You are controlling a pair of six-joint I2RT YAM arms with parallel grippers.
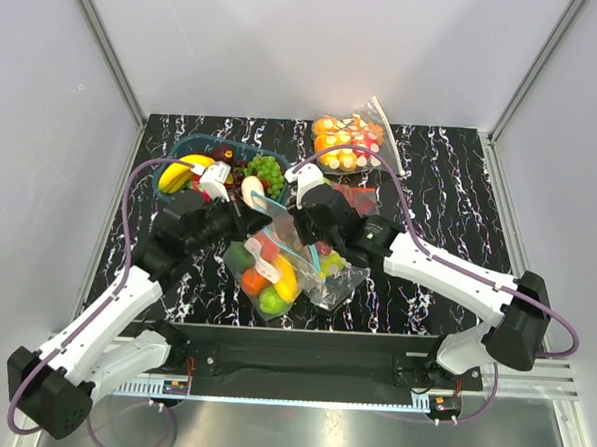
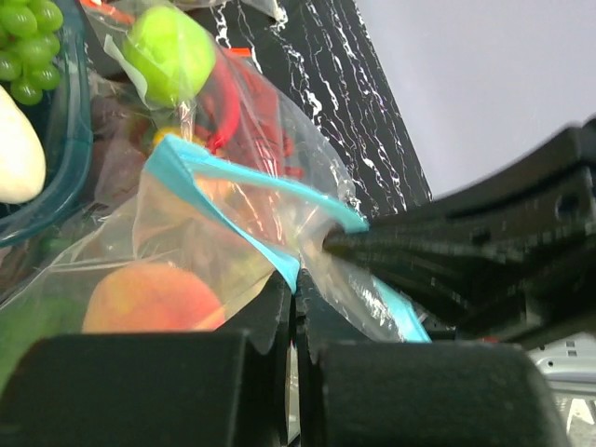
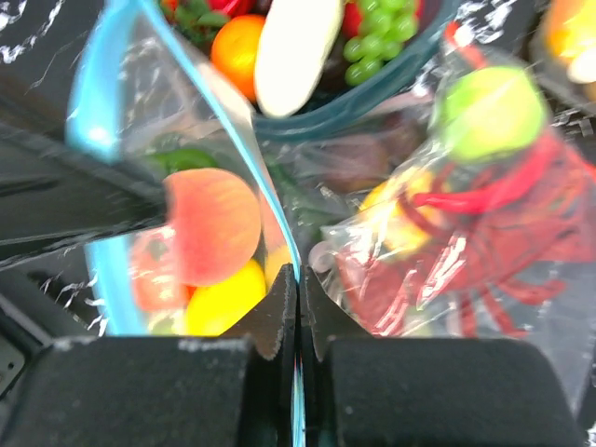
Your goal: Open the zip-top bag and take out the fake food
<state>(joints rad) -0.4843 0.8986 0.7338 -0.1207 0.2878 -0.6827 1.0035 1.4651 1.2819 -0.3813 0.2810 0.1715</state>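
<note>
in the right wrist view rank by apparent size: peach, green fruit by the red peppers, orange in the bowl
1. peach and green fruit: look alike, peach seems nearer the camera, so unranked
2. orange: smallest, partly hidden

The left arm point(image 1: 114, 309) and the right arm point(image 1: 446, 271) both bend in over the zip-top bag point(image 2: 270, 186). The left gripper point(image 2: 294, 284) pinches one side of its top, closed tight. The right gripper point(image 3: 298, 279) pinches the other side.
</note>
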